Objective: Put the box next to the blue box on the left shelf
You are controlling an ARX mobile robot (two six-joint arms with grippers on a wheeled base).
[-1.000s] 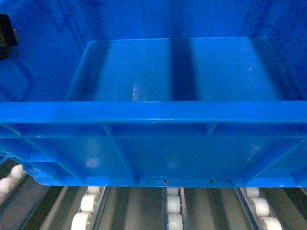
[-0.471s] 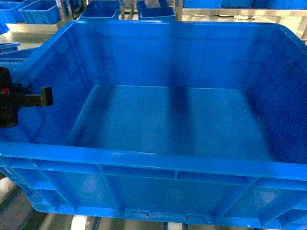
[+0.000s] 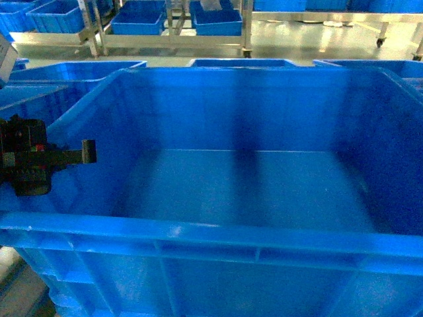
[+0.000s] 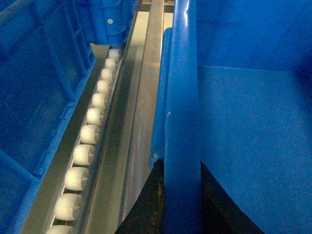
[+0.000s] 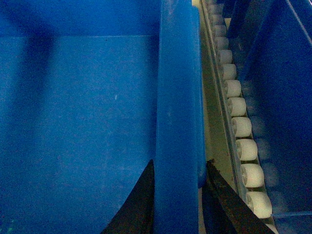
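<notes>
The box (image 3: 251, 185), a big bright-blue crate, fills the head view, and its bottom is bare. My left gripper (image 3: 69, 155) is shut on its left rim, one black finger (image 3: 87, 150) inside the wall. The left wrist view shows that gripper (image 4: 181, 204) with a finger on each side of the rim. In its own view my right gripper (image 5: 178, 204) is shut on the box's right rim. The left shelf's white rollers (image 4: 90, 134) run beside the box, with another row (image 5: 241, 126) on the right. A blue box (image 4: 34, 92) stands just beyond the left rollers.
More blue crates (image 3: 241, 63) stand past the box's far rim, and one (image 5: 287, 73) stands close on the right. Further back, steel racks hold blue bins (image 3: 139, 23) on a pale floor.
In the head view the box has sunk lower. The rollers under its near wall have gone from sight. The left gripper, the far crates and the room have come into view.
</notes>
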